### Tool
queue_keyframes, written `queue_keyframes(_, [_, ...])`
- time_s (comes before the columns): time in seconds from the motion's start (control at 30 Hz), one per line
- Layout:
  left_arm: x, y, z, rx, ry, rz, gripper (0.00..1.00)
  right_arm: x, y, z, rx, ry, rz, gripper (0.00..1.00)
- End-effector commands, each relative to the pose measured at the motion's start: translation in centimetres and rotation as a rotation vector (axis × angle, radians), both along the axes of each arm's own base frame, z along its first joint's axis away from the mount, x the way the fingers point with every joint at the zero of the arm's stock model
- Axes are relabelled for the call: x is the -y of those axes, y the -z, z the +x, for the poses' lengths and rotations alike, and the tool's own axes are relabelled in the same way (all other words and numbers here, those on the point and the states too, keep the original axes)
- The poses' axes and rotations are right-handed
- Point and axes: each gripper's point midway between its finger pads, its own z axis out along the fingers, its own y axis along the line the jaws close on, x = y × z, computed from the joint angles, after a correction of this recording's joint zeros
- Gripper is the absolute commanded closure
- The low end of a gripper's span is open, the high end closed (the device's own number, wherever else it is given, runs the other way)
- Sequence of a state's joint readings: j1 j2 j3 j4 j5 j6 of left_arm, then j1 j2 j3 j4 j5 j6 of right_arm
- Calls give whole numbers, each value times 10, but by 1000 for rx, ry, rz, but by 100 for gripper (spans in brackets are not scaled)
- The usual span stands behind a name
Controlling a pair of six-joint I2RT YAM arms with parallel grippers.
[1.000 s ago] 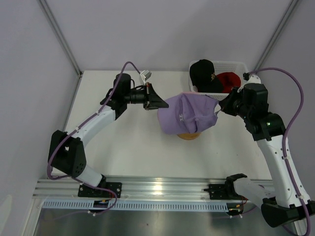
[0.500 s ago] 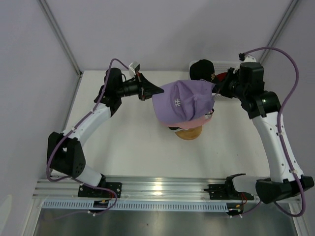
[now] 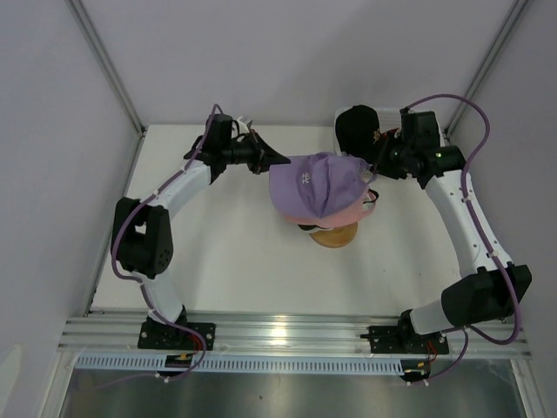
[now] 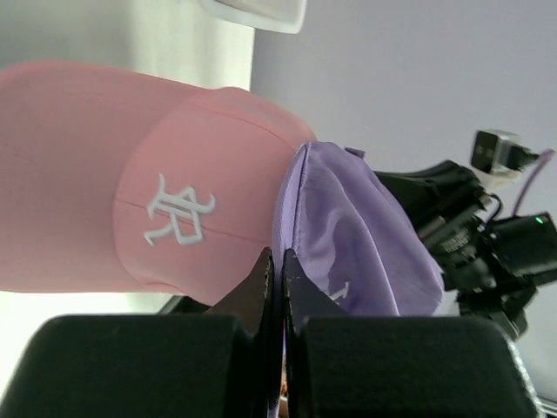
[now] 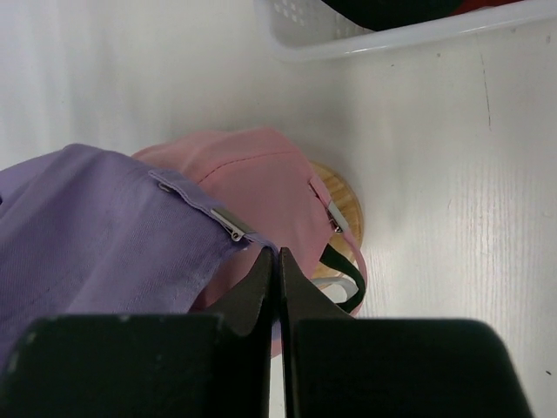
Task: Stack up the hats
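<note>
We see the lavender cap point(image 3: 315, 181) held over the pink cap point(image 3: 350, 212) on the round wooden stand point(image 3: 335, 237) at mid-table. The left gripper point(image 3: 285, 161) and right gripper point(image 3: 373, 167) are both clamped tight on its opposite edges.

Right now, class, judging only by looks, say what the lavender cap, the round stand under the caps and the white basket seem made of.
The lavender cap looks like soft matte cloth: it creases and shows stitched seams. The round stand is probably wood, light tan and unpainted-looking. The basket is likely plastic, smooth white with moulded holes.
</note>
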State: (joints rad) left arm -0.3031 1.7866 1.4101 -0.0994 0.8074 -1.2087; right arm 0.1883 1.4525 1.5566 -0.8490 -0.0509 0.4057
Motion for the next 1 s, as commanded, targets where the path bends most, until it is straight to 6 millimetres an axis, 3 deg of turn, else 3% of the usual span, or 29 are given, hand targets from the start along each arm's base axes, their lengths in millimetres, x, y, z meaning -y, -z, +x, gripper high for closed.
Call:
queue_keyframes(0.0, [-47,25,57,85,-186,191,99,48,-7,-6,6,105,-132,100])
queue_keyframes(0.03, [-50,29,58,86,-190,216,99,47,-5,-8,-3,100,-136,100])
queue_keyframes(0.17, [-62,35,65,178,-194,358,74,49,23,-16,-59,103,-159,100])
queue_keyframes(0.27, [-75,33,65,238,-225,444,63,52,44,-16,-101,111,-174,100])
queue_keyframes(0.33, [-87,38,66,255,-262,514,59,50,59,-13,-110,110,-161,100])
queue_keyframes(0.4, [-95,31,62,301,-272,556,54,47,66,-11,-113,109,-145,100])
queue_keyframes(0.43, [-99,38,58,296,-271,573,53,46,67,-11,-113,109,-142,100])
queue_keyframes(0.5, [-99,24,49,346,-262,561,50,41,63,-8,-84,98,-126,100])
queue_keyframes(0.53, [-94,33,39,350,-228,537,48,39,63,-8,-79,98,-119,100])
queue_keyframes(0.57, [-91,19,33,398,-218,500,43,37,59,-7,-64,94,-112,100])
queue_keyframes(0.67, [-72,11,15,467,-141,364,31,31,54,-5,-31,79,-119,100])
queue_keyframes(0.83, [-47,-10,-1,500,-103,234,29,27,51,-5,-7,77,-116,100])
queue_keyframes(0.97, [-5,0,-23,466,-59,187,24,25,55,-5,-7,83,-99,100])
